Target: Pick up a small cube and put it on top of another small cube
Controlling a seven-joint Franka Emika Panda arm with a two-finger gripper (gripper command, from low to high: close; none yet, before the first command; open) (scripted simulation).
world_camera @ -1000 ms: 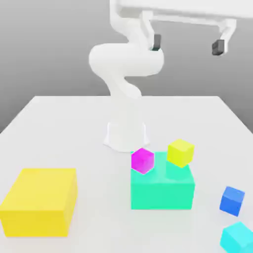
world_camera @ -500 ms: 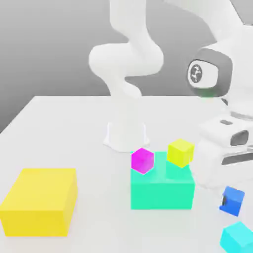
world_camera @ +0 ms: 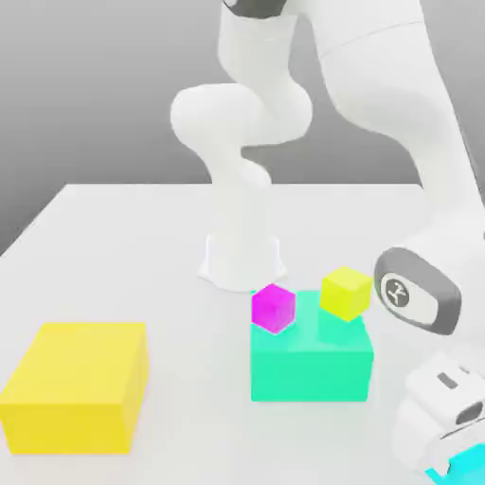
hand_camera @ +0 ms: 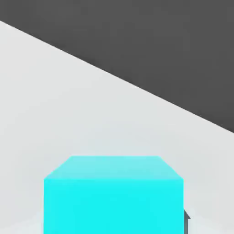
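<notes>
Finding: my pincer has just gone from spread wide to clenched, and I judge it to be clenched on the cyan cube at the lower right corner of the exterior view. In the hand view that cube sits close at the bottom centre with a dark fingertip against its lower right edge, which supports a grip. The cube looks level and appears to rest on the table; I see no sign of lift. Meaning for the task: the pick appears made, while the raise, carry and placing remain to be done. Compared with a second ago, my hand was then high at the upper right of the exterior view, fingers apart and over nothing; half a second ago it was partway down at the right edge; now it is low at the lower right, on the cyan cube. Nothing else has shifted: the magenta cube and yellow cube sit on the green block at centre as before, well apart from my hand, and the yellow box remains at the lower left. Either small cube on the block could serve as the base; I cannot tell which is meant.
</notes>
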